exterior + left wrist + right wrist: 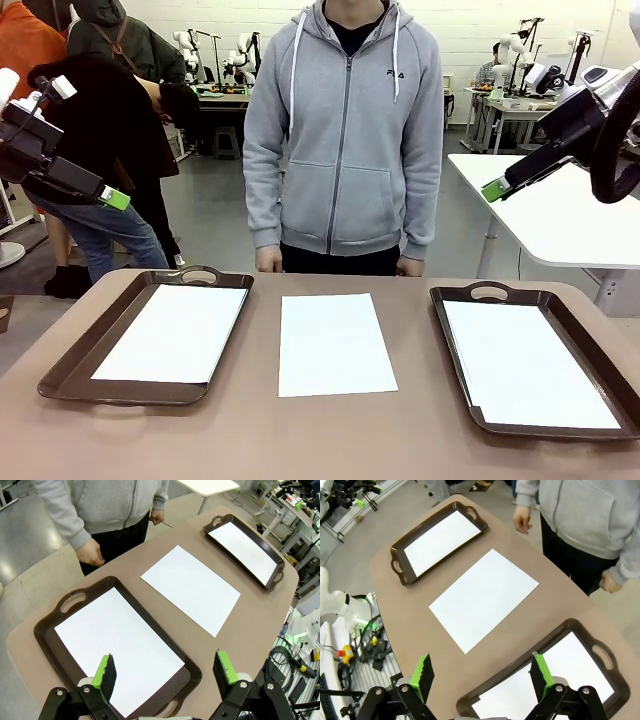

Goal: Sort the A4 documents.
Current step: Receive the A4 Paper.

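text: "FILA" | on: grey hoodie (345, 120) chest | person

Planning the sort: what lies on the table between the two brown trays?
One loose A4 sheet lies flat on bare tabletop between the left tray and the right tray, touching neither, seen in the front view.

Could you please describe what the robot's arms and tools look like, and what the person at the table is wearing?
Both arms are white. The left tool and the right tool are black two-finger units with bright green pads on the fingertips. The person wears a grey zip-up hoodie with white drawstrings, a small dark chest logo and long sleeves, over a dark top.
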### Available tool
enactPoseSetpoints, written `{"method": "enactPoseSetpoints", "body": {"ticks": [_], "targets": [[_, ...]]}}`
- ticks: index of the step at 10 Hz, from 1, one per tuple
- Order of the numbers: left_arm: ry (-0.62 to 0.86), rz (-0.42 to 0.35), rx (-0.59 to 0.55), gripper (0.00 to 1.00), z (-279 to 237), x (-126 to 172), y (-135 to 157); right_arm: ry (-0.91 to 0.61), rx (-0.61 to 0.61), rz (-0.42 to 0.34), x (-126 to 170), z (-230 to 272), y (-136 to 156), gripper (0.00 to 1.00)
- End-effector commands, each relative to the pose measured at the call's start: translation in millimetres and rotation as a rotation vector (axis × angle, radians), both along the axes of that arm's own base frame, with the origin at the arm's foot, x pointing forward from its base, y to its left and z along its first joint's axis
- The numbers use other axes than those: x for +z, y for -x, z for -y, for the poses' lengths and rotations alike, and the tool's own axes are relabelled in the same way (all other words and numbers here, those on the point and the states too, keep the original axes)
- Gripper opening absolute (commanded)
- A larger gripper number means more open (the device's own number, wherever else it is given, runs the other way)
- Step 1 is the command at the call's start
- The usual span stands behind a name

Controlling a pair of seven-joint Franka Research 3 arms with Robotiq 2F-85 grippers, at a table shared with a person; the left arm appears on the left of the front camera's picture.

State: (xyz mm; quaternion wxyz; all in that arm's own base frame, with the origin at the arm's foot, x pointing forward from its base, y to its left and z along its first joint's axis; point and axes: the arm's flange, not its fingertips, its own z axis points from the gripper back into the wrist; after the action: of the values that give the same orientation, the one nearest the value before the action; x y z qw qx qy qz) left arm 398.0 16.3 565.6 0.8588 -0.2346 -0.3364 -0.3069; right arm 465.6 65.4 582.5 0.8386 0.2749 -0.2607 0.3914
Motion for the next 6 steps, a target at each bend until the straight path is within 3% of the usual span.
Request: {"method": "enactPoseSetpoints", "body": {"ticks": [1,6], "targets": [[-0.006,0.000,0.002,1.00,0.8,0.0,0.3,0.002,0.002,0.001,0.1,-0.9,0.2,1.00],[-0.006,0.000,0.002,1.00,0.8,0.0,0.3,0.002,0.002,0.001,0.1,-0.9,0.2,1.00]]}}
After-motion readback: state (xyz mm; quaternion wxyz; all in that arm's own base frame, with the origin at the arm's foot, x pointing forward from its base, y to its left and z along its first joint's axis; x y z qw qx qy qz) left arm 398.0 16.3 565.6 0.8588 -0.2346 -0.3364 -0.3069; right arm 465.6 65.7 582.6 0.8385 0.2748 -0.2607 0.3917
